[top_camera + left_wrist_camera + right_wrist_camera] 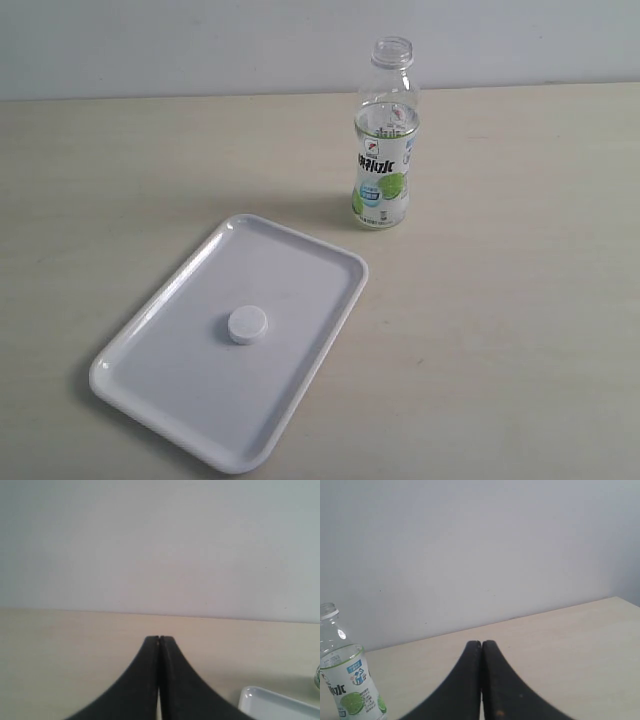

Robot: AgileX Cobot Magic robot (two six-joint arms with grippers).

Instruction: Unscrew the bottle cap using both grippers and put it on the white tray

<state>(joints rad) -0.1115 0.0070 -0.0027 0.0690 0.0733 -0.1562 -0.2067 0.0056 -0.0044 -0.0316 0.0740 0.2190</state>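
The white bottle cap (247, 325) lies flat near the middle of the white tray (170, 395). The clear bottle (386, 140) with its lime label stands upright and uncapped behind the tray's far right corner; it also shows at the edge of the right wrist view as the bottle (347, 680). Neither arm appears in the exterior view. My left gripper (159, 639) is shut with nothing between its black fingers, a corner of the tray (272, 705) beside it. My right gripper (481, 643) is shut and empty too, away from the bottle.
The pale wooden table (520, 330) runs back to a plain light wall (200, 45). Nothing else stands on it besides the tray and bottle.
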